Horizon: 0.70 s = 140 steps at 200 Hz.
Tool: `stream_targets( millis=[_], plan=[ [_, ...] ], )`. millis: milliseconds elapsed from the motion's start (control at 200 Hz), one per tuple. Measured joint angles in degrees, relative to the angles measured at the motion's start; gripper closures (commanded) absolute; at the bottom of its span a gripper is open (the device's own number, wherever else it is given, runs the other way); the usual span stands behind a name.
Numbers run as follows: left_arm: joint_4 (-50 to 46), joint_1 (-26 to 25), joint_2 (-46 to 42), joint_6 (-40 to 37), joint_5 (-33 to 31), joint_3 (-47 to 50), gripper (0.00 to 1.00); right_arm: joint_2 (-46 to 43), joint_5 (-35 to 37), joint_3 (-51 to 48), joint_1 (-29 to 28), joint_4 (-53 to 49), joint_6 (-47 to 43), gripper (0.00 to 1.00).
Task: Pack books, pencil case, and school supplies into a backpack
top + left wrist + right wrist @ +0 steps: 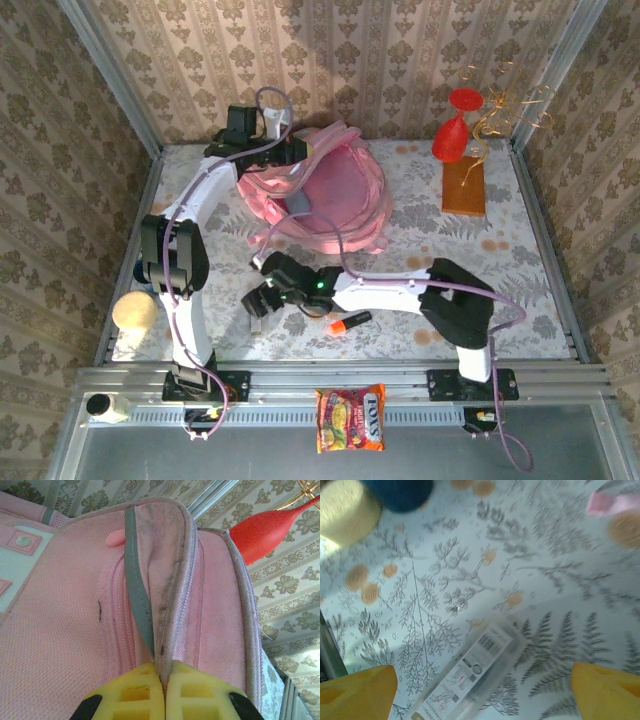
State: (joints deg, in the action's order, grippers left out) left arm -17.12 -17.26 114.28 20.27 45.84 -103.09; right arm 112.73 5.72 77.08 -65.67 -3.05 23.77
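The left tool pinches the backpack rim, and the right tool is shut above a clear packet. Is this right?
No: the right tool is open, as the right wrist view shows, its fingers far apart above the clear packet. The left tool does pinch the backpack rim.

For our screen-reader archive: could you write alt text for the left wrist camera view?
The left gripper, yellow-fingered, is shut on a fold at the zippered rim of the pink backpack, beside a grey strip running up the fabric. A red goblet and patterned wallpaper lie beyond, upper right.
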Motion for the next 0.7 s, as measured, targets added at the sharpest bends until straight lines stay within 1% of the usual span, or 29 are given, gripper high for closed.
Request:
stream_targets(
  millis=[140, 285, 485, 550, 700],
  plan=[
    [0.0, 0.0, -0.3, -0.4, -0.3, 0.3, 1.0, 3.6, 1.2, 2.9, -1.5, -3.6, 2.0, 0.07],
    [0.2, 0.0, -0.4, -0.4, -0.4, 0.5, 1.0, 8.1, 3.3, 9.1, -2.8, -9.8, 3.7, 0.07],
    [0.9, 0.0, -0.5, -0.4, -0.2, 1.2, 1.0, 12.0, 4.8, 13.7, -3.6, -15.3, 5.6, 0.08],
    [0.9, 0.0, -0.5, -0.4, -0.2, 1.2, 1.0, 13.4, 5.7, 15.1, -4.0, -17.1, 6.1, 0.1],
    [0.9, 0.0, -0.6, -0.4, -0.2, 1.2, 1.0, 15.8, 8.3, 18.8, -4.5, -21.3, 6.8, 0.18]
  ],
)
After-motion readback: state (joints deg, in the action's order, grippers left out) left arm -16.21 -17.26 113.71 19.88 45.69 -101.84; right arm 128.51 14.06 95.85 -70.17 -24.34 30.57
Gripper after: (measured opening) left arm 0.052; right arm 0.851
